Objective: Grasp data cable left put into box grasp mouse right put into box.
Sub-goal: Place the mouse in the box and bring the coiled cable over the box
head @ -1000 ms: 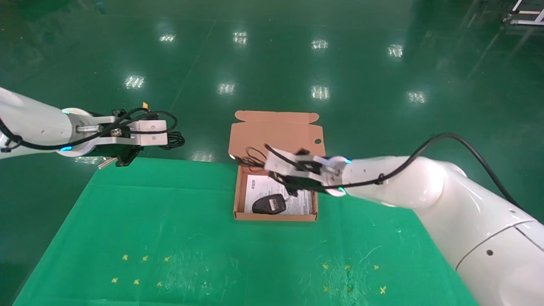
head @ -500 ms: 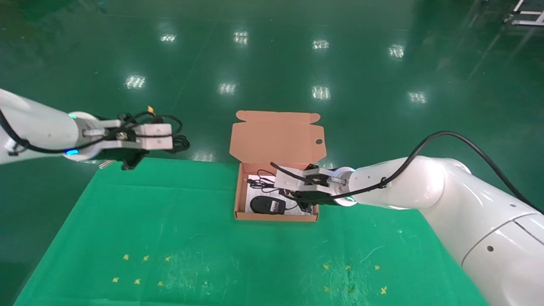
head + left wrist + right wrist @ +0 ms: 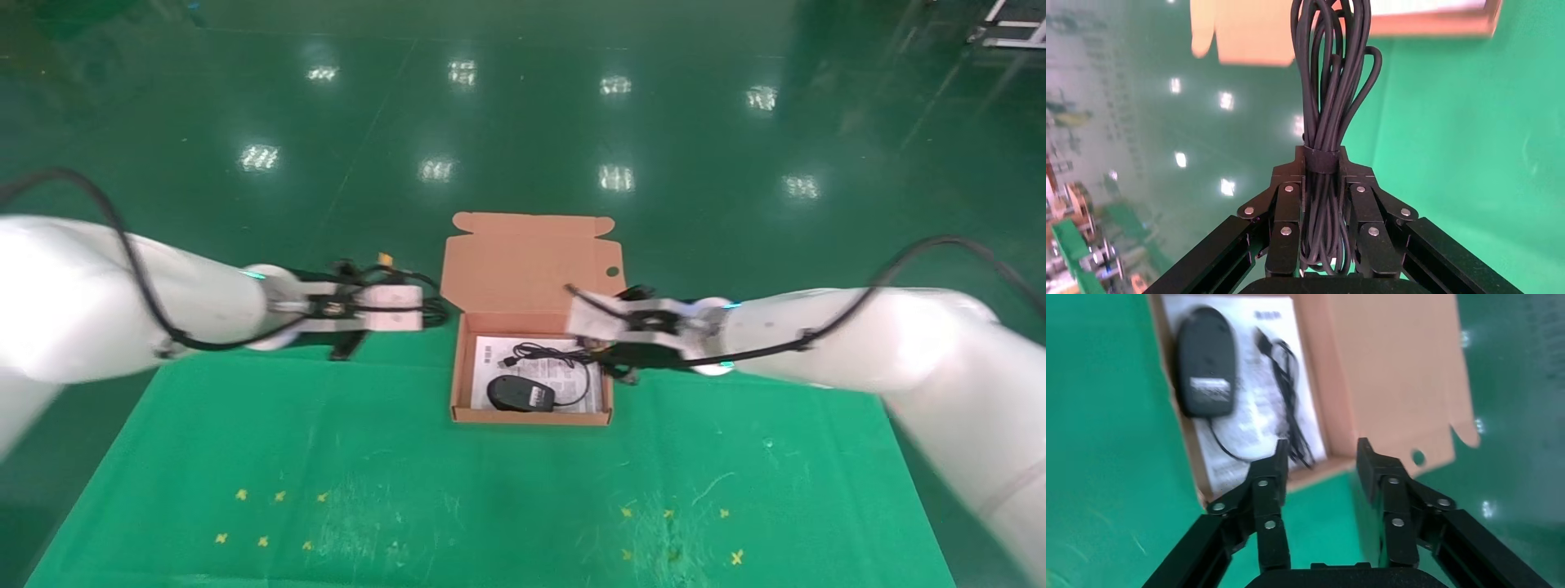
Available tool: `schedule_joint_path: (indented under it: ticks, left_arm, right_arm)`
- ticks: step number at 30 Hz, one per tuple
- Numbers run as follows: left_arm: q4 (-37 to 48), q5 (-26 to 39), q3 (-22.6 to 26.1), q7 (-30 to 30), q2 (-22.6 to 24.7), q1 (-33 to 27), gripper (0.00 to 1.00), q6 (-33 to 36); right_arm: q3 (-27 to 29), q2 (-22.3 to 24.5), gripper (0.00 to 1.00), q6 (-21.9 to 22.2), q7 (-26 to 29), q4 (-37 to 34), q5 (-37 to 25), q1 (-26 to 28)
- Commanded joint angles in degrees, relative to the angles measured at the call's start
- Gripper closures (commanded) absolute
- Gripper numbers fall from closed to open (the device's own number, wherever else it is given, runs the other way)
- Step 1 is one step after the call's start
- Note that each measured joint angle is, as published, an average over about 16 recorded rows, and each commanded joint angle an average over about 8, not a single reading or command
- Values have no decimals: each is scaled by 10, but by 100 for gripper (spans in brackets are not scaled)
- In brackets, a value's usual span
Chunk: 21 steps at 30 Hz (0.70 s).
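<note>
Cable clamped by the left gripper [image 3: 1321, 184] beside the box [image 3: 460, 384]; mouse [image 3: 520, 394] lying inside.

Only in the left wrist view is the data cable [image 3: 1329, 92] seen pinched between the fingers, its long black loops bound by a band. The right gripper [image 3: 1319, 456] is shown spread and empty, the label-up mouse and its cord beyond its fingertips.

Two white robot arms reach inward from the left and right edges at mid-frame. The left gripper [image 3: 421, 306] has its jaws closed on something. The right gripper [image 3: 584, 318], right of centre, holds its jaws apart and empty.
</note>
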Motion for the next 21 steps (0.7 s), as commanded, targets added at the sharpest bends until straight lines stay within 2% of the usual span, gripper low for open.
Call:
schedule_joint_path:
  ticks: [1, 12, 19, 20, 21]
  left_arm:
    - [5, 0, 3, 5, 11, 9, 100, -17]
    - [100, 20, 26, 39, 105, 38, 100, -135]
    - [138, -3, 65, 43, 125, 39, 100, -182]
    - [141, -7, 71, 40, 126, 39, 96, -186]
    - [143, -11, 76, 38, 127, 38, 85, -189]
  right_arm:
    - [1, 17, 0, -1, 7, 17, -3, 1]
    - [4, 135, 0, -38, 120, 186, -69, 7]
    - [7, 188, 0, -71, 200, 286, -123, 6]
    - [7, 193, 0, -75, 209, 296, -130, 6]
    - [7, 196, 0, -78, 216, 304, -136, 6]
